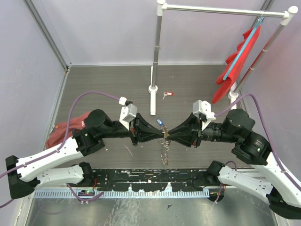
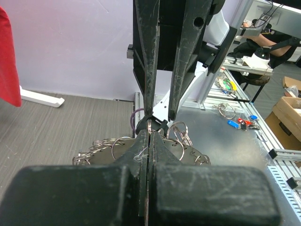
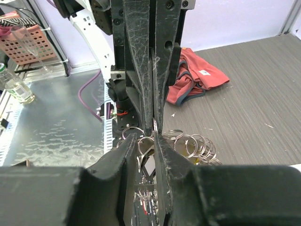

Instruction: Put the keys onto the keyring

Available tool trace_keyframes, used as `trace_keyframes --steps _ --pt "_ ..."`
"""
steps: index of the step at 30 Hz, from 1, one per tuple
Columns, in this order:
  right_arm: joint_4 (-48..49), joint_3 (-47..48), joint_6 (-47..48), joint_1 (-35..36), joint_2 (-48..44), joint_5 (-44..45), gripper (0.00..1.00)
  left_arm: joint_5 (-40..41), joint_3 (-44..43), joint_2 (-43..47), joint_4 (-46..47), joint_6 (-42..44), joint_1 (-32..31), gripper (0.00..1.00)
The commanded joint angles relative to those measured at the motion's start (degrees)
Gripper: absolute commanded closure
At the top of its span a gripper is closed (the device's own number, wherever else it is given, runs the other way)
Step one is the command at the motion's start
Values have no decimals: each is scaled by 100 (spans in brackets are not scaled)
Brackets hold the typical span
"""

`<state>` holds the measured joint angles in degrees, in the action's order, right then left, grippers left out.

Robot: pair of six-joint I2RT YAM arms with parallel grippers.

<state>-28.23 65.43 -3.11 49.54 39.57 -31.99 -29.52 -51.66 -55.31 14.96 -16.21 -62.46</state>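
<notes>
Top view: the left gripper [image 1: 159, 133] and the right gripper [image 1: 173, 133] meet tip to tip above the middle of the table [image 1: 108, 84]. The keyring [image 1: 164, 151] hangs in a silvery cluster just below that meeting point. A blue key [image 1: 160, 122] sits just beyond the tips; I cannot tell whether it is on the ring or loose. A red key [image 1: 167, 94] lies well apart, near the stand base [image 1: 153, 89].

Left wrist view: the left fingers are pressed fully together, with a thin edge of ring metal showing at their tips. I judge this to be a pinch on the keyring. Many small loops fan out below.

Right wrist view: the right fingers [image 3: 129, 150] stand slightly apart, with a loop and a flat silver piece between them. I cannot tell whether they pinch either one.

Step in hand, by my judgement: holding the ring out for the right gripper to take over. The next move calls for the right gripper to close on the ring bunch and the left gripper to let go. At least the red key is not yet on.
</notes>
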Motion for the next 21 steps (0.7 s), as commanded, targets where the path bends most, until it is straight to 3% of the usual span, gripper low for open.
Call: trace_keyframes --steps 1,13,21 --pt "288 -12 13 3 48 -264 73 -60 -299 120 454 -40 -26 100" --pt "188 -24 48 3 174 -295 73 -107 -329 146 470 -58 -21 100" --pt "203 -29 76 7 -31 197 71 -131 -327 133 469 -50 -22 100"
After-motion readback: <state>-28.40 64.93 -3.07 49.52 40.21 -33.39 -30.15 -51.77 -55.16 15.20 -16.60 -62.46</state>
